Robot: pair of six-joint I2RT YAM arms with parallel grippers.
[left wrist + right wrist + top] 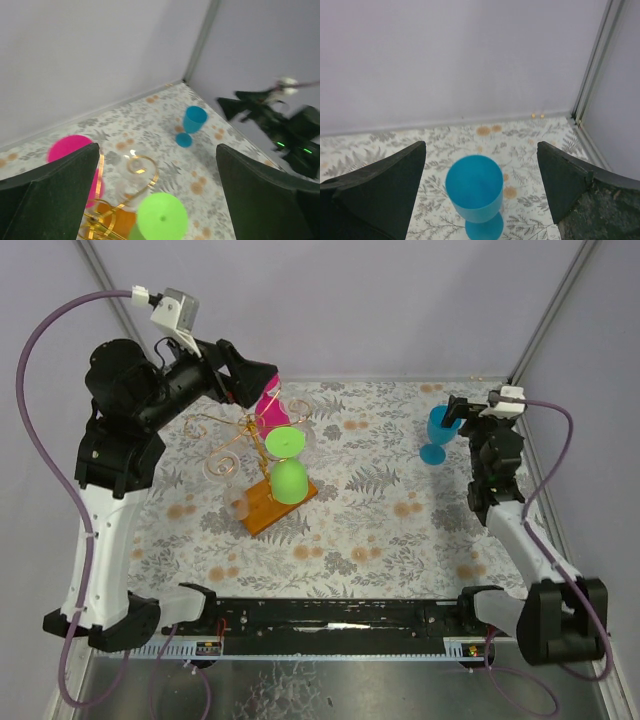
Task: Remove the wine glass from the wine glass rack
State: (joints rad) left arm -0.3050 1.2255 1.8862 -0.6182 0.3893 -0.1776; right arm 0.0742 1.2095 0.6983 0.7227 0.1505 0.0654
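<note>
The gold wire wine glass rack [245,432] stands on its orange-brown wooden base [268,508] left of centre. A green wine glass [288,478] hangs upside down on it, foot up [162,217]. A pink glass [270,405] and clear glasses [218,468] hang on other arms. My left gripper [262,378] is open and empty above the rack's far side; in the left wrist view [157,150] a gold loop [145,170] and the pink glass [70,150] lie below it. My right gripper [456,410] is open, with a blue glass [474,187] standing upright below and beyond its fingers, untouched.
The blue glass [437,432] stands on the leaf-patterned mat [380,530] at the far right and shows in the left wrist view [192,125]. Lilac walls close the back and sides. A black rail [330,612] runs along the near edge.
</note>
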